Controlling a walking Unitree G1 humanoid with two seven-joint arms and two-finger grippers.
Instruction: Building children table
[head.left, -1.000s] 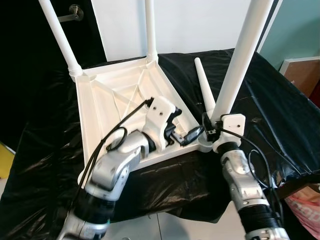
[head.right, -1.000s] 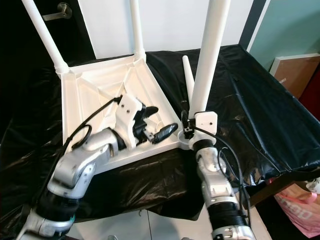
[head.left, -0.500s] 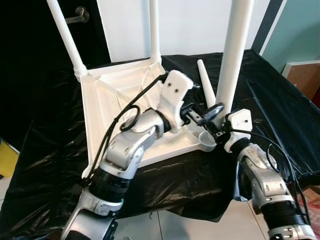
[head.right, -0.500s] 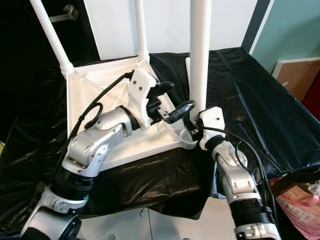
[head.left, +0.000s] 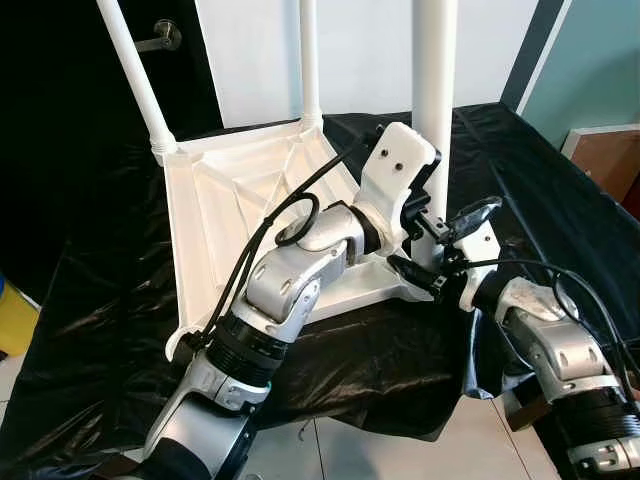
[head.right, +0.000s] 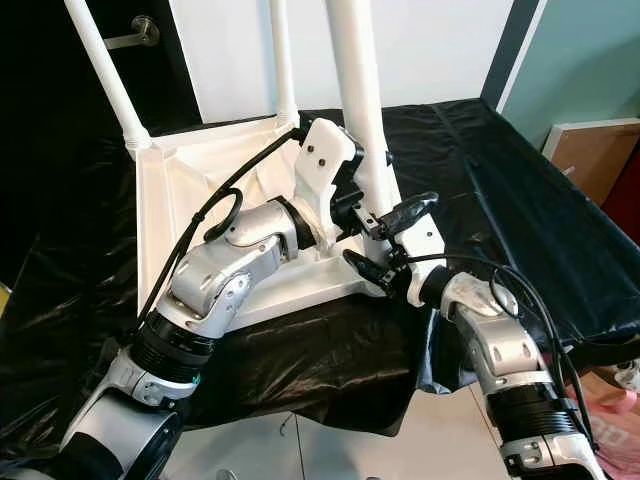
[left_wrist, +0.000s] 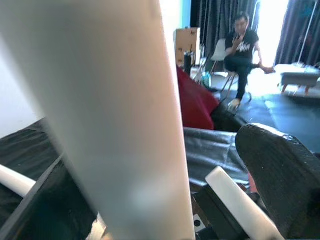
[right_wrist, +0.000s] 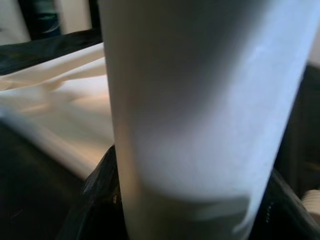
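Note:
The white children's table (head.left: 190, 250) lies upside down on a black-covered surface. Two white legs stand screwed in, one at its back left corner (head.left: 135, 80) and one at its back corner (head.left: 310, 60). A third leg (head.left: 436, 90) stands upright over the near right corner socket (head.left: 415, 290). My right gripper (head.left: 440, 240) is shut on this leg low down, one black finger on each side. My left gripper (head.right: 352, 205) is open, level with the leg just above the right one. In the left wrist view the leg (left_wrist: 120, 125) is close, with a gap to one finger (left_wrist: 282, 170).
Black plastic sheeting (head.left: 110, 330) drapes over the front edge onto the tiled floor. A brown box (head.left: 610, 160) stands at the right, a door with a handle (head.left: 160, 40) at the back left. In the left wrist view a person (left_wrist: 243, 42) sits in a chair far off.
The leg has swung from tilted to upright over the near right corner. My left gripper rose from inside the tabletop to the leg. My right gripper turned and stayed on the leg.

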